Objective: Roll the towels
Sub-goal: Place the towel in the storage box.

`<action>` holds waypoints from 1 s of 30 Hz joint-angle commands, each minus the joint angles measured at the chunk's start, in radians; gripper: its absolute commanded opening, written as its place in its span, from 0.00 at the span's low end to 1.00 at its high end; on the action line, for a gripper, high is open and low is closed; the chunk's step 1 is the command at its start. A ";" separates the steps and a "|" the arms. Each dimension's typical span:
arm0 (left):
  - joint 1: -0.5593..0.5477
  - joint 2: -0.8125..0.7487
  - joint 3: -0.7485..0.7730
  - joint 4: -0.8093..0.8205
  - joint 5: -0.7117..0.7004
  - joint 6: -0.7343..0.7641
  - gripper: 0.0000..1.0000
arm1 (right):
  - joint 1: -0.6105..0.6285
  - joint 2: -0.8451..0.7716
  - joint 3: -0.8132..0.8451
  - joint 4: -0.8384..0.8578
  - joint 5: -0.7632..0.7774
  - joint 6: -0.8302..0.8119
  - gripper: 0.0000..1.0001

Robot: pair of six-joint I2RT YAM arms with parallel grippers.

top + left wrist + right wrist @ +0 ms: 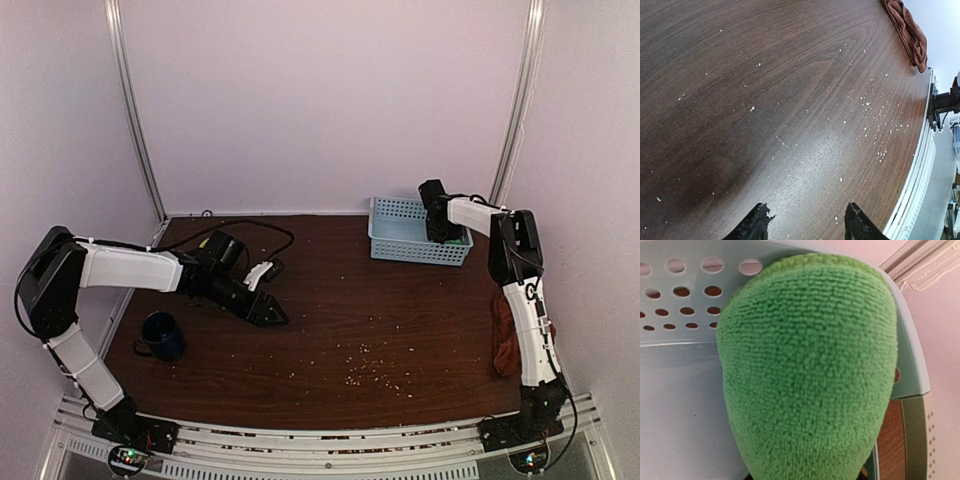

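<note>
The right claw [440, 232] is down inside the basket [412, 250] at two o'clock. The left claw [272, 314] is at nine, with a mug [160, 335] at eight. The rust towel [505, 335] lies at four on the counter [380, 320].

From the left wrist, the fingers [756, 227] stand apart over the counter.

From the right wrist, the green towel [805, 375] fills a basket corner and hides the fingers, so I can't tell its grip.

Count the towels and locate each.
2. The green towel is in the blue basket; the rust towel lies at the right edge of the table. The basket may hide more.
</note>
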 commanded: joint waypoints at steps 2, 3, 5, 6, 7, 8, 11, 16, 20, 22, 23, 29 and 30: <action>0.007 -0.018 -0.006 0.037 0.028 -0.002 0.54 | -0.016 -0.066 -0.039 -0.024 -0.046 0.001 0.43; 0.006 -0.018 -0.007 0.038 0.029 -0.004 0.54 | -0.016 -0.073 -0.040 -0.023 -0.051 0.001 0.44; 0.006 -0.017 -0.007 0.039 0.031 -0.002 0.54 | -0.016 -0.081 -0.039 -0.021 -0.051 0.002 0.45; 0.006 -0.017 -0.009 0.039 0.030 0.000 0.54 | -0.016 -0.082 -0.037 -0.021 -0.050 0.000 0.46; 0.007 -0.016 -0.009 0.039 0.030 0.000 0.54 | -0.016 -0.081 -0.035 -0.021 -0.047 -0.001 0.51; 0.006 -0.014 -0.010 0.039 0.031 0.001 0.54 | -0.016 -0.081 -0.035 -0.021 -0.046 -0.004 0.57; 0.006 -0.012 -0.009 0.039 0.034 0.002 0.54 | -0.016 -0.080 -0.036 -0.026 -0.056 -0.009 0.62; 0.007 -0.012 -0.008 0.039 0.037 0.003 0.54 | -0.016 -0.100 -0.039 -0.029 -0.065 -0.008 0.63; 0.007 -0.007 -0.005 0.039 0.040 0.008 0.54 | -0.016 -0.129 -0.043 -0.035 -0.071 -0.007 0.68; 0.006 -0.002 -0.001 0.039 0.043 0.010 0.54 | -0.016 -0.156 -0.053 -0.034 -0.076 -0.002 0.69; 0.007 0.001 0.002 0.040 0.045 0.010 0.54 | -0.015 -0.167 -0.058 -0.032 -0.076 -0.002 0.69; 0.006 0.011 0.015 0.040 0.054 0.014 0.54 | -0.014 -0.216 -0.071 -0.030 -0.077 -0.005 0.72; 0.007 0.011 0.016 0.040 0.055 0.016 0.54 | -0.015 -0.217 -0.072 -0.030 -0.077 -0.006 0.73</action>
